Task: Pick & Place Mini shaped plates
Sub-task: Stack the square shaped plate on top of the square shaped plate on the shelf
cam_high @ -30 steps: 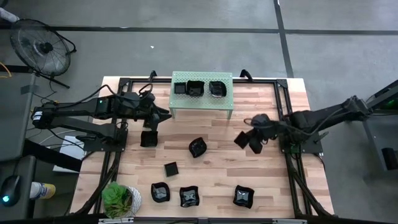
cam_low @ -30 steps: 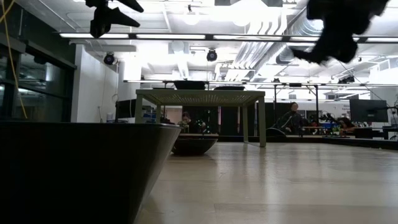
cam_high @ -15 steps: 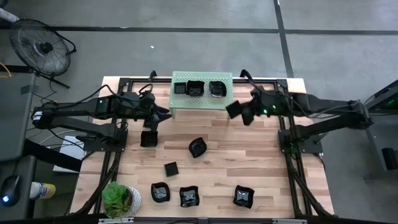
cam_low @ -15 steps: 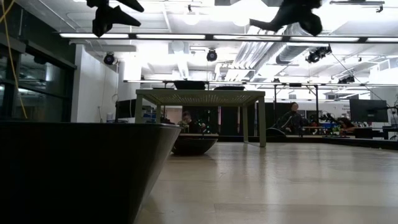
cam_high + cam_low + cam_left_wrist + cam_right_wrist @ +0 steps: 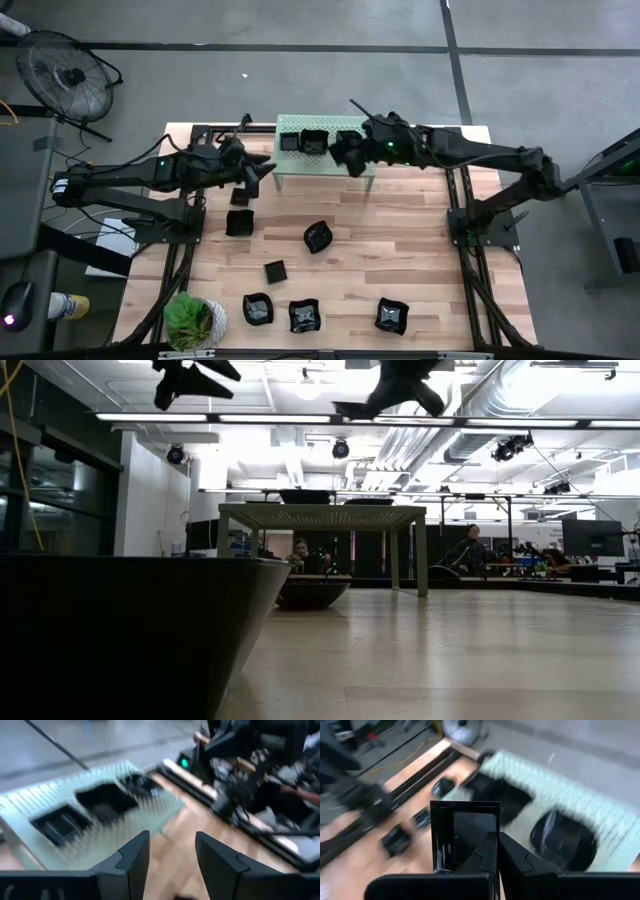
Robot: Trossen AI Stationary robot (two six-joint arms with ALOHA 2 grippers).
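Observation:
My right gripper (image 5: 358,152) hangs over the right part of the pale green perforated shelf (image 5: 300,170), shut on a square black mini plate (image 5: 462,832). More black plates sit on the shelf top (image 5: 289,143) (image 5: 314,142), one of them round (image 5: 562,837). Several other plates lie on the wooden table (image 5: 318,236) (image 5: 239,222) (image 5: 275,270). My left gripper (image 5: 257,172) hovers open just left of the shelf with nothing between its fingers (image 5: 134,856). Both grippers show high above the table in the low view (image 5: 190,375) (image 5: 395,385). My right gripper pinches the square plate's rim (image 5: 489,839) between its two shut fingers (image 5: 520,862), at one edge near a corner. The fingers slant down from the table's right side. The plate stands tilted up on edge beyond the fingertips, its hollow facing the wrist, clear of the shelf.
A potted plant (image 5: 195,320) stands at the near left corner. Black frame rails (image 5: 460,200) run along both table sides. One plate sits close before the low camera (image 5: 130,630). Bare wood lies at the table's right middle (image 5: 410,250).
My right gripper has carried the square plate up from the table's right side toward the far edge and left, ending over the shelf's right part, and stays shut on it. My left gripper has turned in place beside the shelf.

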